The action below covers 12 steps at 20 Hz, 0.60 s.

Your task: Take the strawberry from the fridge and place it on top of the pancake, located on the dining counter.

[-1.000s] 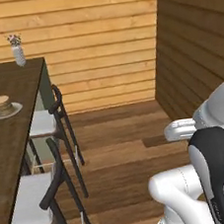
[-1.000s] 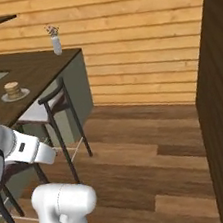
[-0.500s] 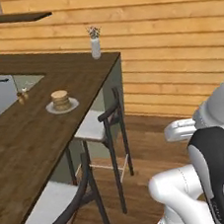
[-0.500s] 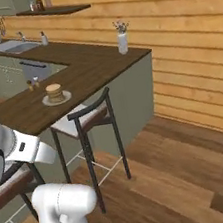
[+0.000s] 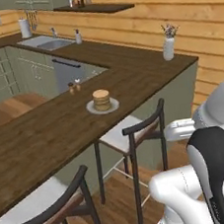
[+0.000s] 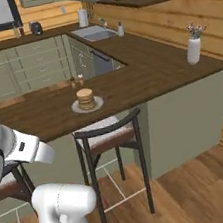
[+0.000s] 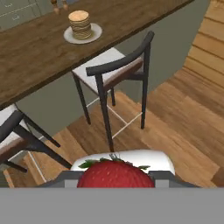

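Gripper (image 7: 114,177) fingers sit at six o'clock in the hand view, apparently clamped on the red strawberry with green leaves (image 7: 114,174), though the tips are mostly hidden behind the fruit. At eleven o'clock the stack of tan pancakes (image 7: 80,24) rests on a round grey plate (image 7: 96,33) on the long dark-brown wood-grain dining counter (image 7: 35,57), with a dark-framed, pale-seated chair (image 7: 114,70) just beside the counter.

From the left base view, the pancakes (image 5: 101,99) stand near centre, a white vase of flowers (image 5: 168,47) at two o'clock.

From the right base view, the pancakes (image 6: 85,98) lie just left of centre on the counter (image 6: 148,72).
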Available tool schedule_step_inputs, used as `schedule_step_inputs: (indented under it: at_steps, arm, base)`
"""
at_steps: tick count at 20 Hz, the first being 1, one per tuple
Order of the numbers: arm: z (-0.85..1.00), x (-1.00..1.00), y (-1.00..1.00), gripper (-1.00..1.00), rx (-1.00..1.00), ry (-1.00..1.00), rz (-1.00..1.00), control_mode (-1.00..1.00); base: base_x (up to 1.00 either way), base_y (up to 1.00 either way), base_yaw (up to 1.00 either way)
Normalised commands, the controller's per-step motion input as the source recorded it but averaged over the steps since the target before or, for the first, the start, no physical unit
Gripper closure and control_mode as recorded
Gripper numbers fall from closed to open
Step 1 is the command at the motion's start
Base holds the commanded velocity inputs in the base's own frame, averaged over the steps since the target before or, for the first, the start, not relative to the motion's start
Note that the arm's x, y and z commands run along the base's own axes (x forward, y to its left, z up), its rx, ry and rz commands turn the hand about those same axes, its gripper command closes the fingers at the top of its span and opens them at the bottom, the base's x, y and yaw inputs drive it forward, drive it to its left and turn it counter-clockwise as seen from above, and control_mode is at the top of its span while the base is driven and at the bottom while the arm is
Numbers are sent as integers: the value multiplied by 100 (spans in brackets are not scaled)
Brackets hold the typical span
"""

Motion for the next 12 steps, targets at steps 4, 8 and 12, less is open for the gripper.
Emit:
schedule_step_inputs:
  at_steps: [4,8,12]
  arm:
    - [0,0,0,100,0,0,0,100]
    - [0,0,0,100,0,0,0,100]
    - [0,0,0,100,0,0,0,100]
  base:
    - [35,-100,61]
    - [34,-100,65]
    - [39,-94,60]
